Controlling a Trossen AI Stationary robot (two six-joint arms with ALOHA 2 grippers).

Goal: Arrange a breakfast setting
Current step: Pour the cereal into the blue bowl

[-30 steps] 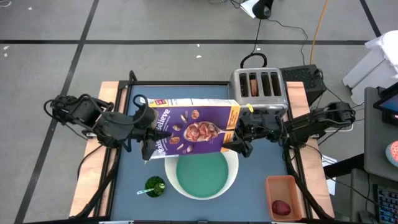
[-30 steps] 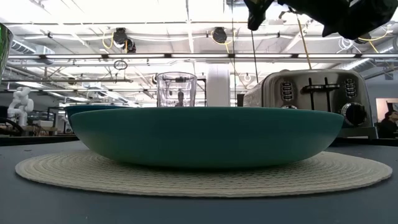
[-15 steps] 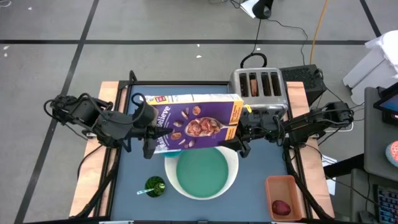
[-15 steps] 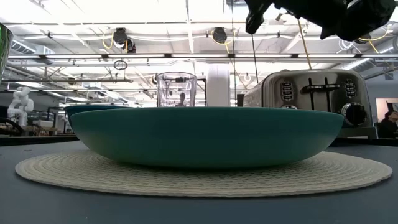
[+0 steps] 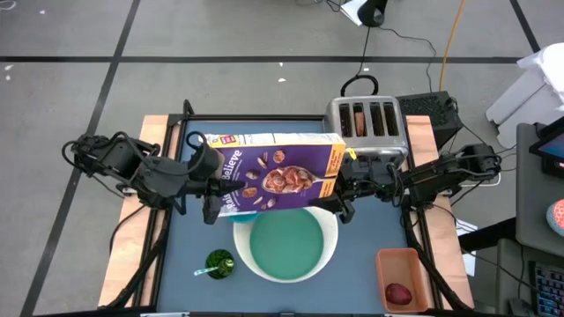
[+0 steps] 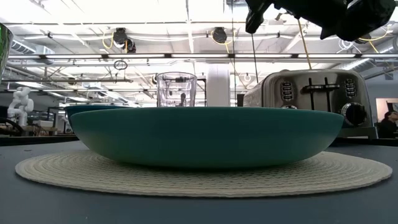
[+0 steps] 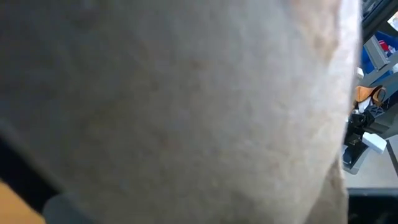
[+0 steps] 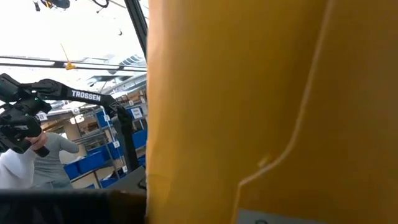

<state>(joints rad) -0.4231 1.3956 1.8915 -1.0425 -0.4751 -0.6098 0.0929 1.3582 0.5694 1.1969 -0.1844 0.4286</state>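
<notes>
Both arms reach inward over the table, left gripper [image 5: 211, 195] and right gripper [image 5: 339, 189] facing each other, fingers clamped.

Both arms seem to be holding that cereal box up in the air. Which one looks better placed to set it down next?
Probably the left: the left gripper is shut on the purple cereal box; the right gripper only meets its other end, grip unclear.

Table [image 5: 189, 255], dark blue top: round woven mat [image 6: 56, 171], toaster [image 5: 366, 121], green cup [image 5: 219, 261], orange tray [image 5: 404, 264].
</notes>
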